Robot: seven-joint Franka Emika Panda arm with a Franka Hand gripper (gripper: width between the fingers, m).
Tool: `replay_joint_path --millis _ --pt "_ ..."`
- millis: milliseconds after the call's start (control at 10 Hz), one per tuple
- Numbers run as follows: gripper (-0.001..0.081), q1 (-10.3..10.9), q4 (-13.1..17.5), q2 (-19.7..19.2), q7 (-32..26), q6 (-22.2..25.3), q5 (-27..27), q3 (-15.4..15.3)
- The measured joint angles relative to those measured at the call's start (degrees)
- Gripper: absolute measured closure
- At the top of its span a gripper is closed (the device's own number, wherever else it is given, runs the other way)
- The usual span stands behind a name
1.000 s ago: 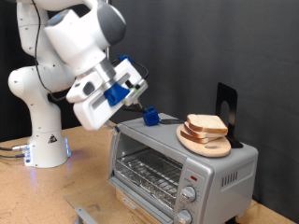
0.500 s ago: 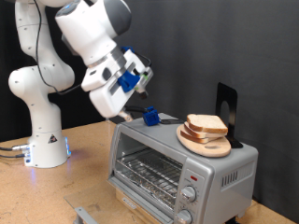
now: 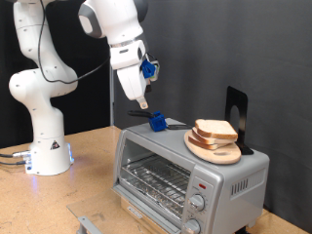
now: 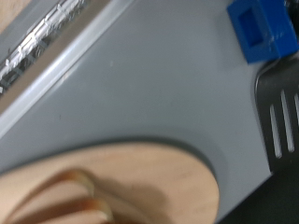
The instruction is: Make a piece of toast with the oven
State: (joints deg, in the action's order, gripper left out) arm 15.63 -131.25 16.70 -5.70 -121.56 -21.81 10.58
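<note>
The oven (image 3: 183, 168) is a silver-grey box at the exterior view's lower right, with its glass door folded down and the wire rack (image 3: 156, 178) showing inside. A round wooden plate (image 3: 214, 148) lies on its roof and carries a stack of toast (image 3: 214, 129) slices, pale with a brown crust. My gripper (image 3: 143, 100) hangs in the air above the left end of the oven roof, fingers pointing down, with nothing seen in them. The wrist view looks down on the oven roof (image 4: 140, 89), the plate (image 4: 131, 177) and the toast's edge (image 4: 65, 191); no fingers show there.
A spatula with a blue handle block (image 3: 156, 121) and a black slotted blade (image 4: 280, 112) lies on the roof beside the plate. A black upright stand (image 3: 237, 110) rises behind the plate. The arm's white base (image 3: 44, 146) stands on the wooden table at the left.
The arm has swung up and to the exterior view's right. The hand has turned from slanting to pointing down over the oven's left end. Toast, plate and spatula have not moved.
</note>
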Motion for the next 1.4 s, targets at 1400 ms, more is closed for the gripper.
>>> replay_joint_path --millis 1400 --pt "0.0007 1.58 -1.38 12.37 5.09 5.48 6.07 -10.67"
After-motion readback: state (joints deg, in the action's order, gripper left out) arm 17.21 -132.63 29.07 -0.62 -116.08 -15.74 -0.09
